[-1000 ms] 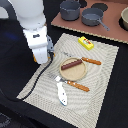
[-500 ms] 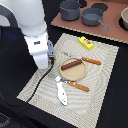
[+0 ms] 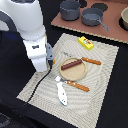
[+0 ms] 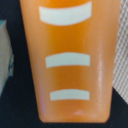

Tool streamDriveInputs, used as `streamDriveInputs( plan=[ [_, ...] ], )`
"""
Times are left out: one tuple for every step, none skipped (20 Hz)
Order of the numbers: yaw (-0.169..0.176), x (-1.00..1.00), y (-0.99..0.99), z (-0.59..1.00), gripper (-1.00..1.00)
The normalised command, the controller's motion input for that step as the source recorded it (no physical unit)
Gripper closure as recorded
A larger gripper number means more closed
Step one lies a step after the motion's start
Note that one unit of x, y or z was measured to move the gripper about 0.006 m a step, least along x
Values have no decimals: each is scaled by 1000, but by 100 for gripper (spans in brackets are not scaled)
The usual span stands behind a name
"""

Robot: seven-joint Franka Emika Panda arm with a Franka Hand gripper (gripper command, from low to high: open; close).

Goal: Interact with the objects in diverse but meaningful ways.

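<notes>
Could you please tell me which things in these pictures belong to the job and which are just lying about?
Job:
- sausage
- fish
- yellow carton
- orange bread loaf, filling the wrist view

Lying about:
- grey pots
- orange-handled cutlery
- round plate
- striped mat

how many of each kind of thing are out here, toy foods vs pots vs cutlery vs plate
toy foods: 4 - sausage, fish, yellow carton, orange loaf (wrist view)
grey pots: 2 -
orange-handled cutlery: 2 -
plate: 1 -
total: 9
</notes>
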Motion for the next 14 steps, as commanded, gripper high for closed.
streamDriveInputs(
  plan=[
    [0,357,323,1000,-100],
    [0,523,363,1000,-100],
    [0,620,391,1000,-100],
    [0,691,329,1000,-100],
    [0,706,251,1000,-100],
    [0,883,211,863,-100],
    [-3,969,146,726,-100],
    [-12,994,80,614,-100],
    [-10,1000,71,586,-100],
    [-6,1000,43,540,-100],
    [-10,1000,9,543,-100],
    [-18,1000,0,549,-100],
    [-29,994,0,543,-100],
    [-45,971,-3,503,-100]
  ],
)
